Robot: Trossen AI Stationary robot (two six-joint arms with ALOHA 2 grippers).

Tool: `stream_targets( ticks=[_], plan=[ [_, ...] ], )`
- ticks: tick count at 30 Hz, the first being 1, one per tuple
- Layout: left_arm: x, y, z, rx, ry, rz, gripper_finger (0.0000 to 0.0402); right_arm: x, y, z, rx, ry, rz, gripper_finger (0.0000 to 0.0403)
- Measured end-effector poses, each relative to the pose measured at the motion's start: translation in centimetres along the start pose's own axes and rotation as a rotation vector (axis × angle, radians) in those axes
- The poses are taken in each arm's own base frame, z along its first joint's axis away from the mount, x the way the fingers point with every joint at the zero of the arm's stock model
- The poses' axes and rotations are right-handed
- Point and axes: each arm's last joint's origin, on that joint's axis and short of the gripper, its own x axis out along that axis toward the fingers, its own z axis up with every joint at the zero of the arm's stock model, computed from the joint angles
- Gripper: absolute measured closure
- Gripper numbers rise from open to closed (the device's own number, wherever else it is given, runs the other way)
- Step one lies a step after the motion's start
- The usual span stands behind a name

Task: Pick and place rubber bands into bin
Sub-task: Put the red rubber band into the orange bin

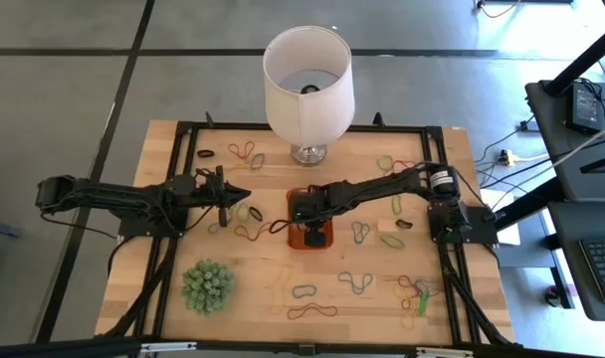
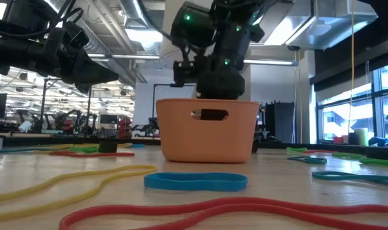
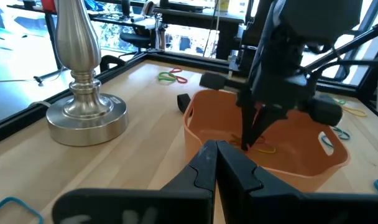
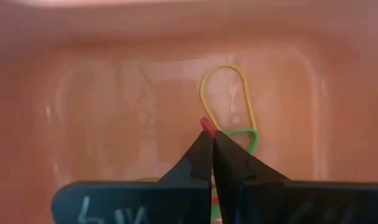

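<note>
From above, the right gripper (image 1: 304, 224) reaches into the orange bin (image 1: 311, 240) at the table's middle, while the left gripper (image 1: 245, 194) waits nearby, fingers together. Its wrist view shows the right fingers pinching a red rubber band (image 4: 207, 126) (only a tip shows) above a yellow band (image 4: 227, 93) and green band (image 4: 246, 138) on the bin floor.
</note>
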Motion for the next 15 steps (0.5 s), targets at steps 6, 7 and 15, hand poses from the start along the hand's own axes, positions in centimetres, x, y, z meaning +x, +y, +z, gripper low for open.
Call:
stream_targets(
  ticks=[6, 7, 15],
  plan=[
    [0.0, 0.0, 0.0, 0.001, 0.0, 0.0, 0.0398, 1.23, -0.03, -0.17, -0.011, 0.022, 0.023, 0.0398],
    [0.0, 0.0, 0.0, 0.0, 0.0, 0.0, 0.0398, 1.19, -0.05, -0.14, -0.01, 0.019, 0.023, 0.0398],
    [0.0, 0.0, 0.0, 0.001, 0.0, 0.0, 0.0398, 0.52, -0.1, -0.09, 0.014, 0.013, 0.024, 0.0377]
  ],
)
